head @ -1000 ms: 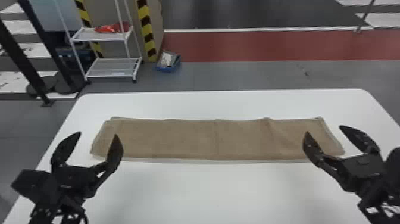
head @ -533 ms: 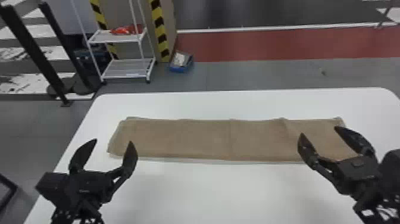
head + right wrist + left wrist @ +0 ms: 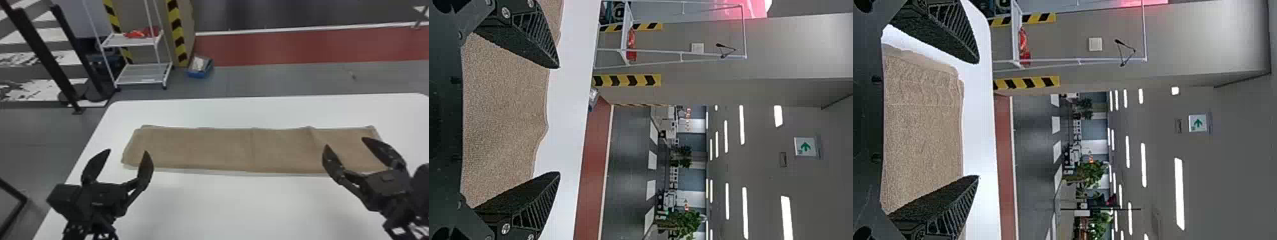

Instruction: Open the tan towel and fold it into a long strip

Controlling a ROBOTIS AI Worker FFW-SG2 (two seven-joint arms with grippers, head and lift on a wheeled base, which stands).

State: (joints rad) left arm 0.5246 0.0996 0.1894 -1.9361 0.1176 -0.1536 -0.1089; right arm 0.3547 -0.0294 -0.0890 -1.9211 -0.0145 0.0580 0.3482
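The tan towel (image 3: 223,149) lies flat on the white table as a long strip running left to right, its near edge showing a thin pale layer beneath. My left gripper (image 3: 127,151) stands open above the table by the strip's left end, holding nothing. Over the strip's right end is my right gripper (image 3: 346,143), also open and empty. In the left wrist view the towel (image 3: 923,130) shows behind the spread left gripper (image 3: 978,119). The right wrist view has the towel (image 3: 504,115) behind the parted right gripper (image 3: 560,120).
The white table (image 3: 242,207) has bare surface in front of the towel and a narrower band behind it. Beyond the far edge stand a white shelf rack (image 3: 140,73) and a blue box (image 3: 200,67) on the floor.
The head view has shifted, so table and towel stand farther right in it. The right gripper has moved left relative to the towel. Both grippers stay open, and the strip keeps its shape.
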